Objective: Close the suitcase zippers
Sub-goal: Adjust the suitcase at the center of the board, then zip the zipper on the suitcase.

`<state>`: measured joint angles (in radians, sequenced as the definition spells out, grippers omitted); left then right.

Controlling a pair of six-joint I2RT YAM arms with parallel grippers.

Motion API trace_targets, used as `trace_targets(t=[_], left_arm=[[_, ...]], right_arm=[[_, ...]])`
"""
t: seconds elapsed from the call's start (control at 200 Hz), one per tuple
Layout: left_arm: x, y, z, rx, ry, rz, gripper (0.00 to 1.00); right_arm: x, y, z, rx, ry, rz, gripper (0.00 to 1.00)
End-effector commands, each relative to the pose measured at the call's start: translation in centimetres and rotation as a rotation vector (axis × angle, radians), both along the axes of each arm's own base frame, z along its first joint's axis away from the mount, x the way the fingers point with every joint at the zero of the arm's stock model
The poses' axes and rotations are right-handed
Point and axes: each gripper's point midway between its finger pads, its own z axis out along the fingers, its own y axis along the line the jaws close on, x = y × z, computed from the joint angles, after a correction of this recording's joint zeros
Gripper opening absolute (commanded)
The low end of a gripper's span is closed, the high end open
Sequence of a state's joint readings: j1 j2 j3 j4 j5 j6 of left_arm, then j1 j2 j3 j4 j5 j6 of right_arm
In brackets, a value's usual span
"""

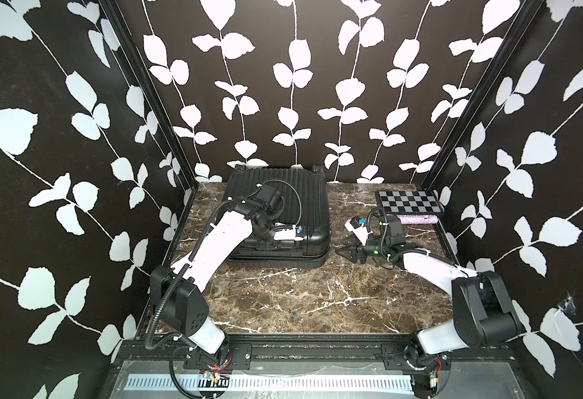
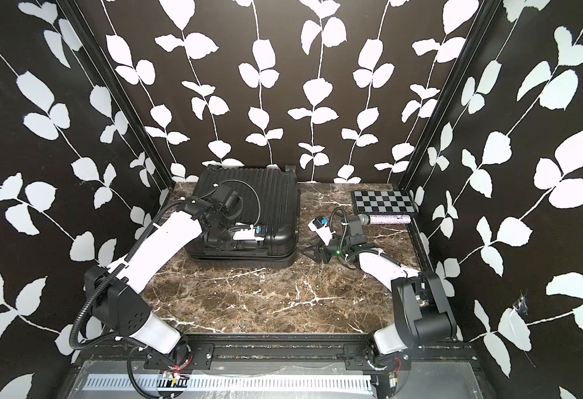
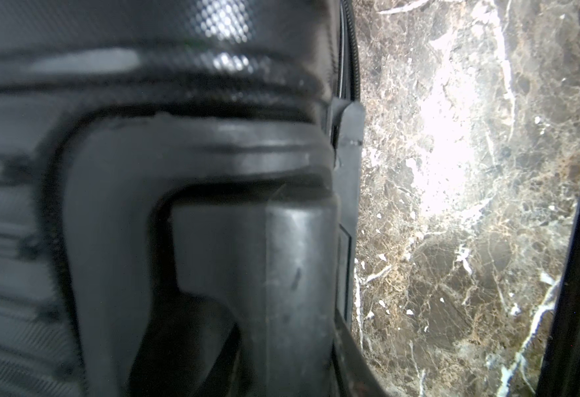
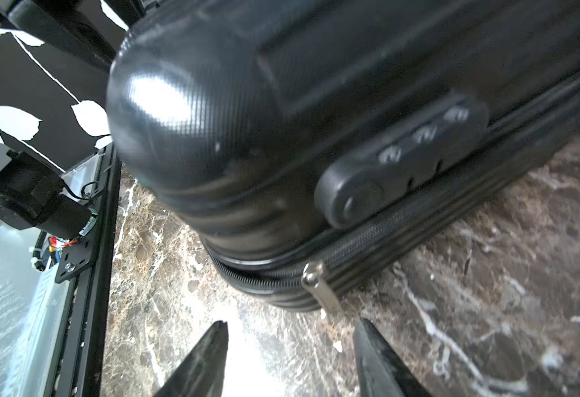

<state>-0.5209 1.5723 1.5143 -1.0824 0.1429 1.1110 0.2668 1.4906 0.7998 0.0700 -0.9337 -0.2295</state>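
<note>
Suitcase [image 1: 293, 200]: is lying flat on the marble table [image 1: 300, 300], at the far left-of-centre part, ribbed shell facing up and wheels pointing toward the far wall.
Zippers [image 4: 367, 240]: are running along the rim seam between the two halves; in the right wrist view the track is looking meshed beside the lock and parted round the near right corner.
Zipper pull [image 4: 316, 278]: a silver tab is hanging from the track on the right side, just by the near right corner.
Combination lock [image 4: 402, 154]: is sitting on the right side wall, just above the track.
Left gripper [image 1: 266, 244]: is gripping the moulded handle at the near edge of the case, a finger on each side of it.
Right gripper [image 4: 292, 323]: is hovering low over the table just right of the near right corner, jaws apart, holding nothing, tips near the pull but not touching it.
Checkerboard [image 1: 409, 202]: is lying in the far right corner.
Glittery cylinder [image 1: 418, 219]: is lying just in front of the board.
</note>
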Motion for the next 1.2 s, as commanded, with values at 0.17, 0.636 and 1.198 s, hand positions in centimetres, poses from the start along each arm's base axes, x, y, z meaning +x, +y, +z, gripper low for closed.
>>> trace_targets(t=[0.17,0.636,1.198], left_arm=[[-1.2,0.1,3.1,-0.062,-0.07,-0.053,0.08],[-2.0,1.9,3.4,-0.096,-0.082,-0.062,0.03],[-2.2,2.1,3.1,-0.105,-0.099,-0.067,0.03]], right_arm=[[0.1,2.1,-1.1,-0.058,-0.049,0.027,0.55],[0.4,3.3,-3.4,-0.057,-0.033,-0.017,0.5],[-0.5,4.1,-4.7,-0.112,-0.053,-0.013,0.17]])
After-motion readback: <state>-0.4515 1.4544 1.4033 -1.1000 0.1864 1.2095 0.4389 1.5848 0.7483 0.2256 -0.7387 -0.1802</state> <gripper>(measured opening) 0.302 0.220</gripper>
